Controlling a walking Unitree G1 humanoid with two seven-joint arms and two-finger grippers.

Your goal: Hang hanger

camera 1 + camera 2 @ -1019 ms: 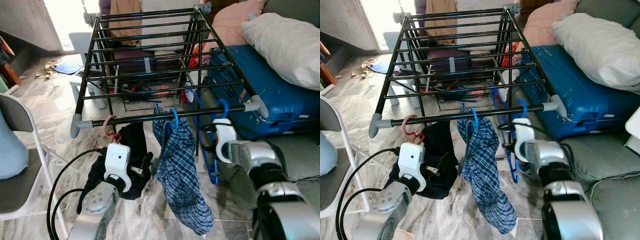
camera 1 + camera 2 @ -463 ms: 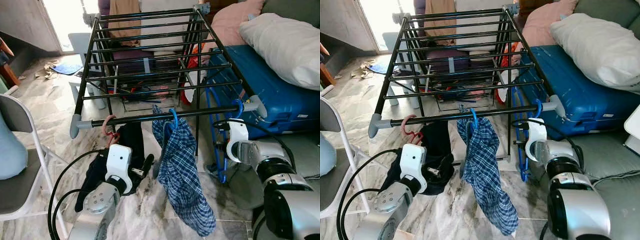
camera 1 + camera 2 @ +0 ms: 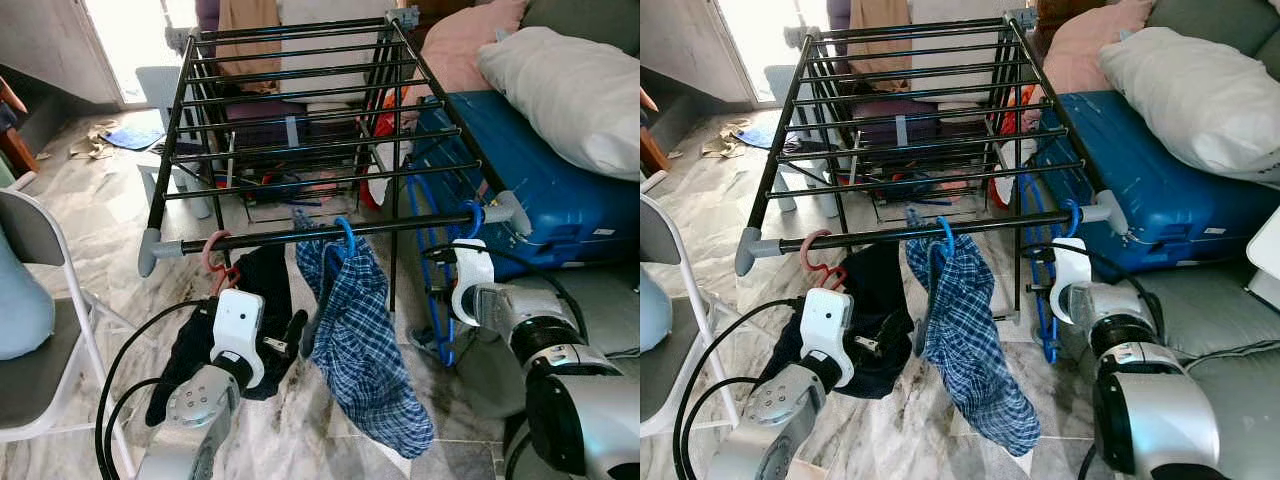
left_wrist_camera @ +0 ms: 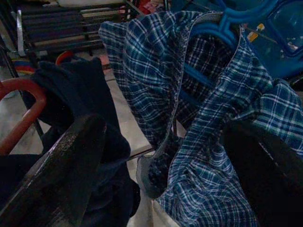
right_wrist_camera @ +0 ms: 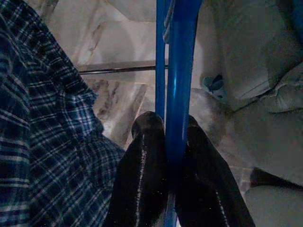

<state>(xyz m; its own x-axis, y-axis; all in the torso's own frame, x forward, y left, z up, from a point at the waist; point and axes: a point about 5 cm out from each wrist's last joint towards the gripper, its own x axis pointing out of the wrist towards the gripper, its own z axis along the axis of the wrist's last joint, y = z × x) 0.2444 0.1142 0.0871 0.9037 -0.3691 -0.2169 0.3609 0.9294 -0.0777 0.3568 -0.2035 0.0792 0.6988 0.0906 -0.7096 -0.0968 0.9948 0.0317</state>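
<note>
Hanging step: the right gripper [image 5: 165,137] has the empty blue hanger [image 3: 443,290] at the front rail [image 3: 300,236] of the drying rack [image 3: 290,110], near the rail's right end cap.
Hanger position: its hook [image 3: 474,213] sits over the front rail, apparently resting on it; the frame hangs below the rail, well to the right of the plaid shirt [image 3: 365,350].
Right jaws: closed narrow on the hanger's sloping upper arm, which runs straight between the two black fingers [image 5: 142,161] and past their tips.
Left gripper [image 4: 161,156]: spread wide and holding nothing, below the front rail, between the dark garment [image 3: 225,330] on a red hanger [image 3: 215,255] and the plaid shirt.
Handling, judged: thin plastic, light and stiff, probably smooth and slippery; with no load it will likely swing freely on the rail.
Where to hold, judged: the sloping upper arm, as now, keeps the hook free for the rail.
Risk, judged: a sideways pull on release could drag the hook off the rail's end.
</note>
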